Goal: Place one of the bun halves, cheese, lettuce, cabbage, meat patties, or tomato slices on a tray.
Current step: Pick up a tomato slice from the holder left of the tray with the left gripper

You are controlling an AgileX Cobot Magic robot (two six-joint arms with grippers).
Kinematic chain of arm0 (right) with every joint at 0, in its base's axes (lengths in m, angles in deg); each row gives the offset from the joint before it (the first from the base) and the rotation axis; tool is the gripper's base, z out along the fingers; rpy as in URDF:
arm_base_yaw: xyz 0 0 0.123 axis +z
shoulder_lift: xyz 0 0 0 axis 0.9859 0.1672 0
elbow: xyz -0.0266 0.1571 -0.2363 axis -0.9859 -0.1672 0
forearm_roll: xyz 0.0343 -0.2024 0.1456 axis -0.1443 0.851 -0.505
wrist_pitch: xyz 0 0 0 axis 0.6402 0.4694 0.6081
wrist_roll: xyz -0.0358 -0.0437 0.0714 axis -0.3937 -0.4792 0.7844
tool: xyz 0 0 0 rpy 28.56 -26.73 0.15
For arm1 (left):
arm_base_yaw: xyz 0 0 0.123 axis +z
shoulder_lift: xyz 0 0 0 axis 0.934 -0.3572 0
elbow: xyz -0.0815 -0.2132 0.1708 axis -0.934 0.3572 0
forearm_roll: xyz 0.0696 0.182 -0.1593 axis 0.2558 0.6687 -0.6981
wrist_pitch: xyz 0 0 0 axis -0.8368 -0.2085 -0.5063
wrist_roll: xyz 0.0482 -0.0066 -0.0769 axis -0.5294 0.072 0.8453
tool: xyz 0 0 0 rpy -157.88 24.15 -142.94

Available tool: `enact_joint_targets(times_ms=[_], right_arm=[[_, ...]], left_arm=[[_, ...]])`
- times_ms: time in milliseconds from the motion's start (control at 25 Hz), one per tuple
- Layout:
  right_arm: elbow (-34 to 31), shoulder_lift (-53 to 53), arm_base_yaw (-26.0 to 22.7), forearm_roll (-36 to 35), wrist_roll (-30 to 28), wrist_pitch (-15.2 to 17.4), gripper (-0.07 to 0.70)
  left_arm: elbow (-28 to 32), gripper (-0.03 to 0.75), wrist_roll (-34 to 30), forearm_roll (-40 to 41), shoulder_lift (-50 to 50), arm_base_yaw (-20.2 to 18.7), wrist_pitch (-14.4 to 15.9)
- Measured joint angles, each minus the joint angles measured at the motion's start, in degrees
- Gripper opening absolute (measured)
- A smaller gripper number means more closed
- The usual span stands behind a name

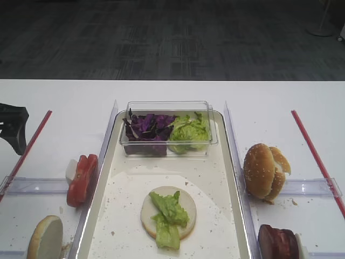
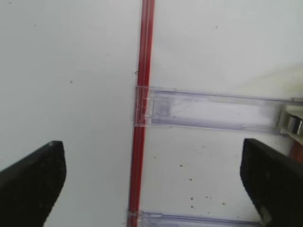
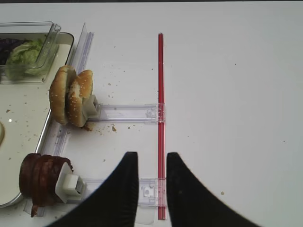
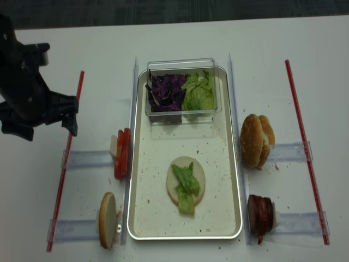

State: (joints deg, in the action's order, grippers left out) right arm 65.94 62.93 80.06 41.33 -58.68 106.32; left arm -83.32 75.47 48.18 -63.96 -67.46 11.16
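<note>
The right tool (image 3: 147, 189), nearest and partly apart holding nothing, hangs back to the near right of the tray (image 1: 237, 183), where a bun half (image 1: 186, 208) wears lettuce (image 1: 168, 213), so it likely must reach left for the meat patties (image 3: 40, 182).

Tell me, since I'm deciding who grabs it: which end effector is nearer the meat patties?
Right. The right end effector hovers back from the near end of the red strip beside the meat patties; the left end effector is across the tray, at the far-left strip.
</note>
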Motion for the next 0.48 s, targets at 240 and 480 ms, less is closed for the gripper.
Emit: enact_joint_targets(times_ms=[240,480], right_arm=[[0.00,0.00,0.00,0.00,0.00,0.00,0.196],[0.00,0.00,0.00,0.00,0.85,0.00,0.195]], left_arm=[[-0.22,0.689,-0.40,-1.22,0.00,-2.72,0.71],[-0.34,0.689,3.49,-1.86,0.00,-10.26,0.71]])
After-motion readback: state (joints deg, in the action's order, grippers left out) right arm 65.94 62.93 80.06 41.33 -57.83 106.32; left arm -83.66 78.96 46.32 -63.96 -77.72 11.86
